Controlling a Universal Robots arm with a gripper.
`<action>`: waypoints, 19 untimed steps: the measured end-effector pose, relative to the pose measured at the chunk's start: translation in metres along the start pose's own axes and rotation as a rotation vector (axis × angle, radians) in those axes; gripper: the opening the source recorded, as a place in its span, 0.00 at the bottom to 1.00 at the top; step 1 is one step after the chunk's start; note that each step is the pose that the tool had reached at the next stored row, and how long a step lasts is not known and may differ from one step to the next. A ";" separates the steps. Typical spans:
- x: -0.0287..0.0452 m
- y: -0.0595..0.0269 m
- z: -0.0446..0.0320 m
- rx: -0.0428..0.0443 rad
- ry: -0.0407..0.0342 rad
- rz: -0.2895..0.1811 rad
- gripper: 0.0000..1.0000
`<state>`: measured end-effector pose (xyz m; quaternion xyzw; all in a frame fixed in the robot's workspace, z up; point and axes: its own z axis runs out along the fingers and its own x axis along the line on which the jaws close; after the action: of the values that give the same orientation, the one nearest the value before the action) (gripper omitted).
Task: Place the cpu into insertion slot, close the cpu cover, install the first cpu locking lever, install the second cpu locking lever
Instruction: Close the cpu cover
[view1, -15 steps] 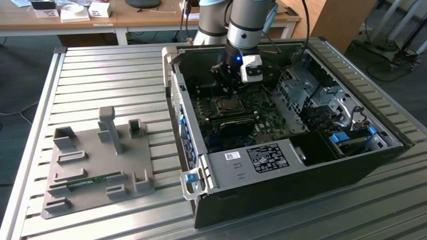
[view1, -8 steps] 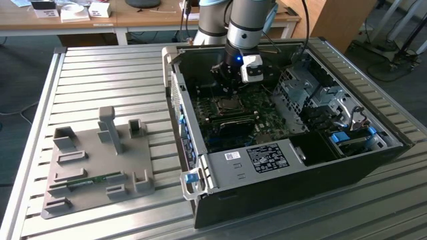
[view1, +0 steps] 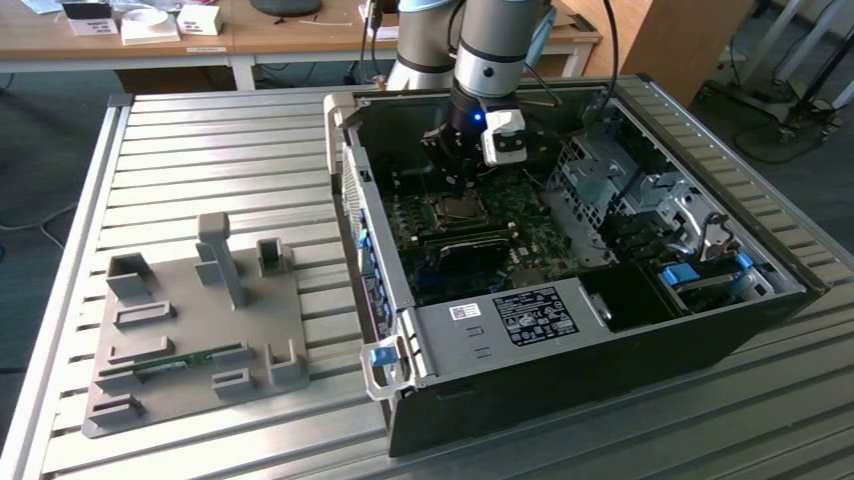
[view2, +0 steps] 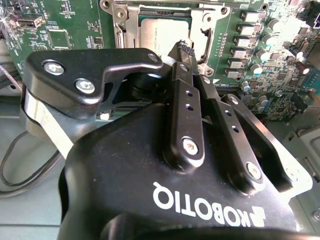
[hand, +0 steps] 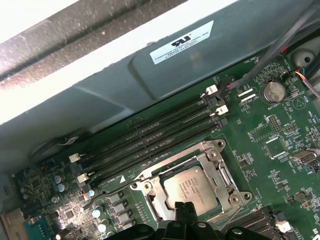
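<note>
Since the cpu (hand: 192, 192) already lies flat in its socket (hand: 146, 187) with the cpu cover (hand: 226, 175) down around it, we judge the work to be at the seating of the cover and the first latch; to do this well we would press straight down on the metal frame, never on the chip or the green board (hand: 270, 145), and keep the push slow and square so the frame does not ride up on one edge. Nearest to us in both wrist views is the gripper (view2: 185, 48); its two black fingers (view2: 189, 100) are closed tip to tip, with nothing between them (a closed tip makes a narrow pusher); the tip hangs just at the socket's edge, over the frame beside the chip, though whether it touches the metal we cannot tell. Just past it, in the first wrist view, what we take for a locking lever (hand: 107, 195), a thin rod, angles away from the socket's corner; beyond the socket run the dark memory slots (hand: 150, 135), then the grey case wall (hand: 165, 85). Farthest, in the exterior view, the arm (view1: 494, 40) reaches into the open computer case (view1: 601, 385), which lies on a ribbed metal table (view1: 200, 140); a grey fixture tray (view1: 174, 350) sits well apart on the exterior view's left.
</note>
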<state>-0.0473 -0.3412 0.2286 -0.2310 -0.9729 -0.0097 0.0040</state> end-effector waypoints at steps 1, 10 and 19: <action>0.0000 0.0000 0.0000 0.0001 0.0001 -0.002 0.11; 0.0000 0.0000 0.0000 0.0003 0.0003 -0.013 0.11; 0.0000 0.0000 0.0000 0.0003 0.0003 -0.018 0.11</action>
<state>-0.0473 -0.3412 0.2286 -0.2223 -0.9749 -0.0096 0.0041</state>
